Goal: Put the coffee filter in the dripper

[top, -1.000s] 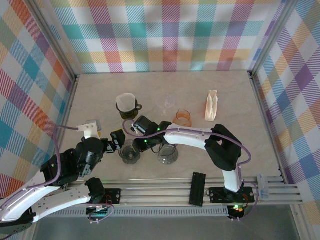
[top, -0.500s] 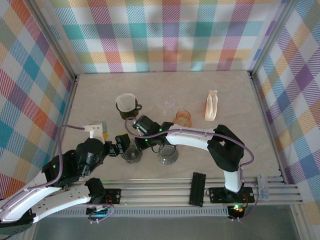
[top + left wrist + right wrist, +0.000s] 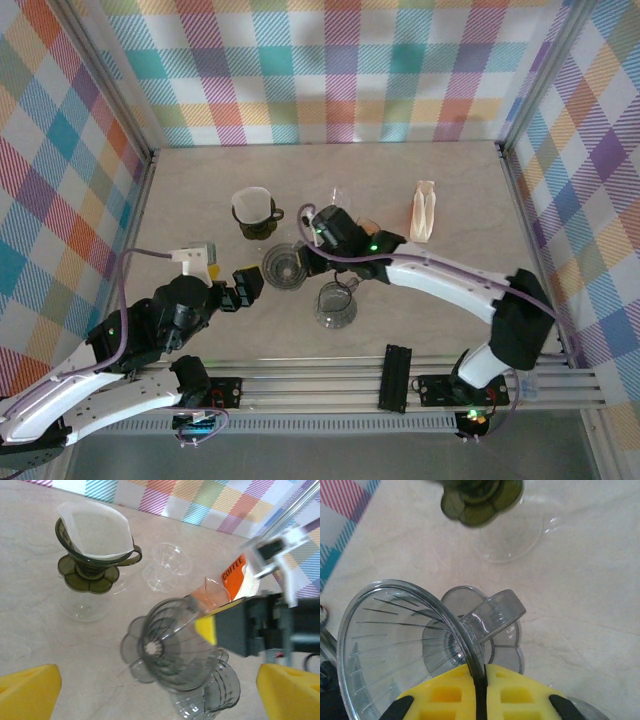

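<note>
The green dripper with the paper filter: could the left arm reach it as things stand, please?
Probably yes: the left gripper is open, and bare table lies between it and the green dripper; the right gripper holds the grey dripper aside.

Marbled beige table (image 3: 200, 190) (plaid walls (image 3: 330, 70) around)

Smoky dripper (image 3: 283, 266): mid-surface (image 3: 460, 270), mouth up, ribs showing.
Right hand (image 3: 307, 262): clamped at that dripper's right rim, its arm sweeping in from the right.
Left hand (image 3: 246, 287): just left of the smoky dripper and nearer the rail, apart from it, yellow tips aimed its way.
Green dripper (image 3: 256, 215): further back on the left, a white filter (image 3: 250, 204) seated inside.
Second smoky dripper (image 3: 336, 306): on the near side of the right arm.
Clear dripper (image 3: 335, 203): behind the right hand.
Orange dripper (image 3: 368, 234): partly covered by the arm.
Filter pack (image 3: 425, 212): upright, far right.
</note>
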